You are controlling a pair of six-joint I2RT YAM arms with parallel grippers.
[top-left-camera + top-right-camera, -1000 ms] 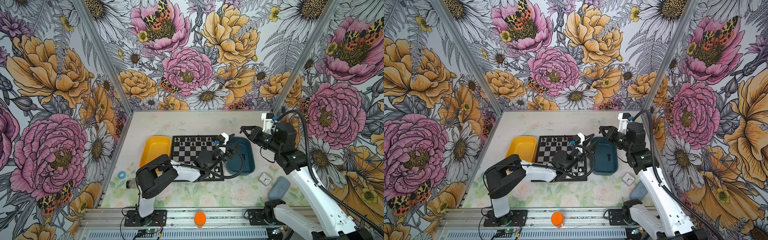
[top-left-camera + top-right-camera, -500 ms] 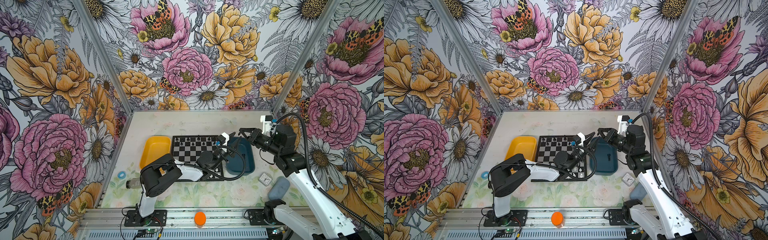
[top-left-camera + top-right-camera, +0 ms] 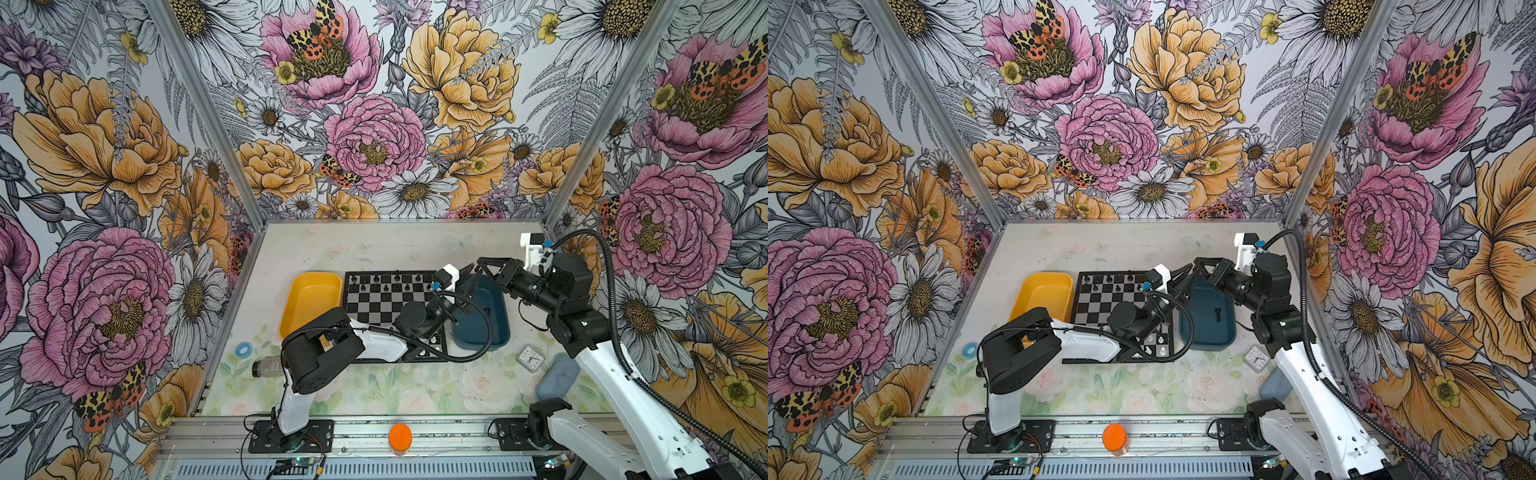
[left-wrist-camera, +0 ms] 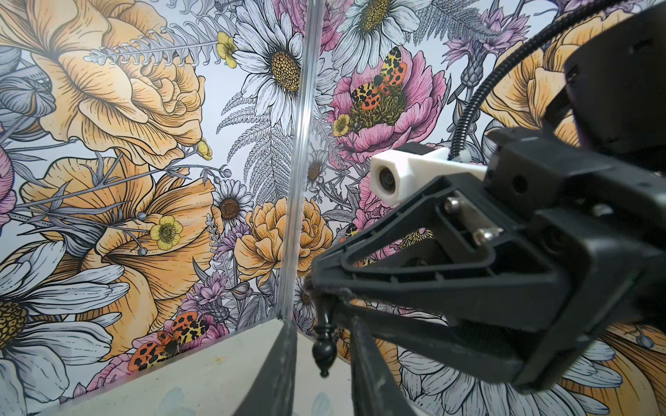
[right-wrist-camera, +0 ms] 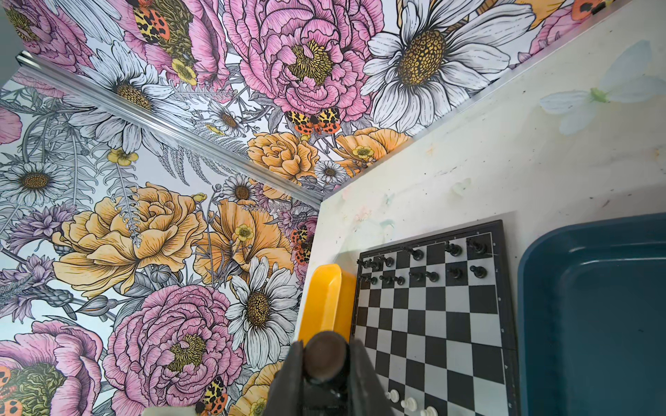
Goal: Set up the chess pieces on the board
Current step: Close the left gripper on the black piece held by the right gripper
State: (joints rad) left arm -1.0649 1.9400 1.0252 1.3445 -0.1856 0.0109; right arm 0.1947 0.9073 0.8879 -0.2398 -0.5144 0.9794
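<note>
Top views with wrist insets. We read inward from the floral-papered walls (image 3: 374, 137): a pale table (image 3: 374, 245) carries the chessboard (image 3: 382, 299), with a yellow tray (image 3: 309, 299) at its 9 o'clock and a dark blue tray (image 3: 498, 328) at its 3 o'clock. Black chess pieces (image 3: 386, 286) stand in the two ranks at the board's 12 o'clock edge, white chessmen (image 3: 1158, 351) at 6 o'clock; a lone black piece (image 3: 1217, 313) rests in the blue tray. Both arms meet in the air near the board's 2 o'clock corner. The right gripper (image 4: 319, 293) pinches a tall black chessman (image 4: 324, 347) by its base, which shows round between the jaws in the right wrist view. We find its long axis parallel to the corner post (image 4: 299, 180), head toward the table. The left gripper (image 4: 321, 324) points up from beneath, jaws narrowly spread, its fingers (image 4: 371, 374) flanking the head without touching it. We judge a handover: the left arm is placed to pinch across the stem, the right then to let go. Table room around the board is ample.
</note>
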